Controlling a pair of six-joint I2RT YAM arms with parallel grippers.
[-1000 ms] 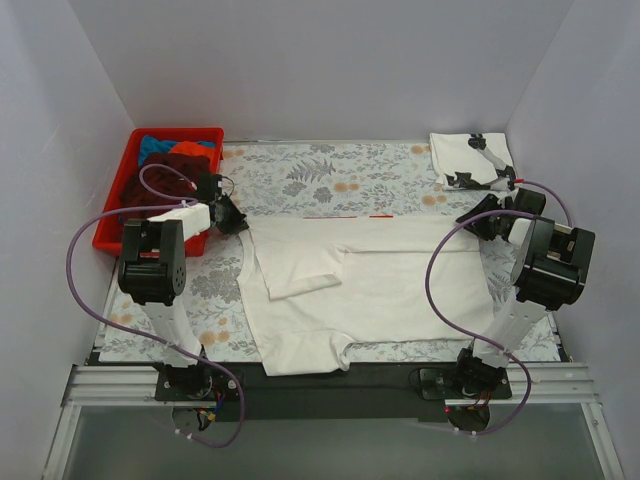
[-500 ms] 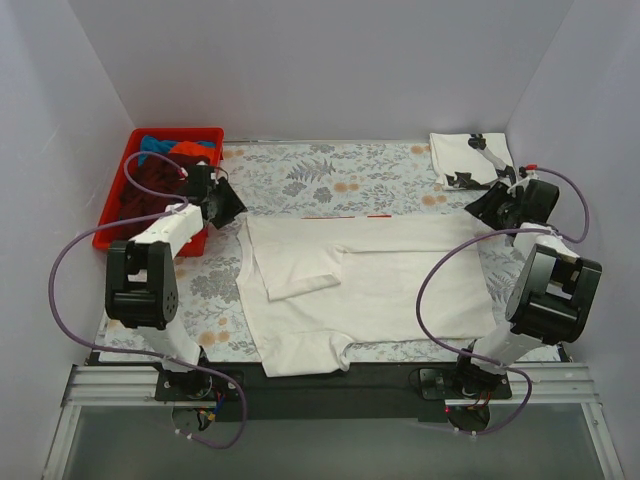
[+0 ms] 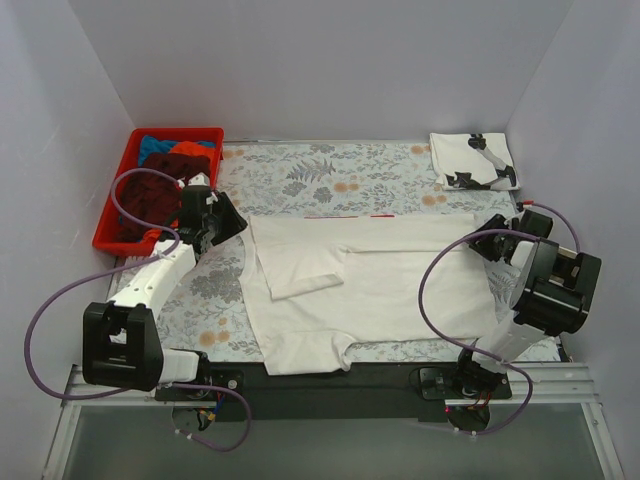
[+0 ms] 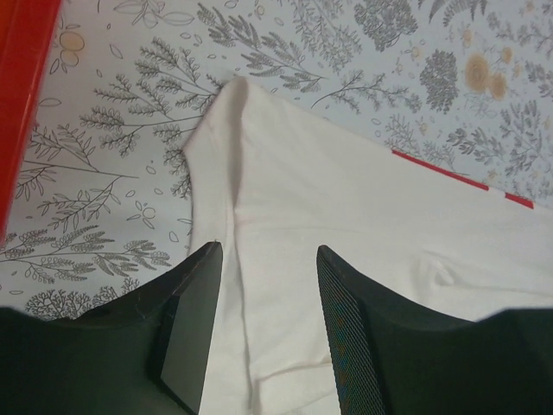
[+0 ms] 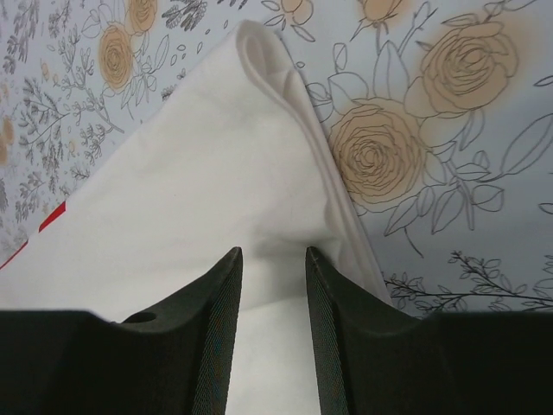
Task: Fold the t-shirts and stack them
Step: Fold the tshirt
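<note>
Shirt work on the table [image 3: 330, 175]: two open grippers at the far corners of one spread tee.

From above, the white shirt [image 3: 380, 290] lies mid-table with one sleeve side already turned in. A folded shirt [image 3: 470, 160] with black print sits at the far right corner, and the red crate [image 3: 180, 131] at far left holds heaped shirts [image 3: 175, 165] in maroon, orange and blue, at least three, exact number hidden. So: two white tees out, one crate, two arms. The left gripper [image 3: 225, 222] hovers at the shirt's far left corner, the right gripper [image 3: 487, 243] at its far right. Left wrist view: jaws part open, holding nothing, the shirt's edge running between them. Right wrist view: jaws parted less, over the doubled corner, gripping nothing. The cloth looks light, limp and quick to wrinkle; I'd pinch the corners, catching both layers.
</note>
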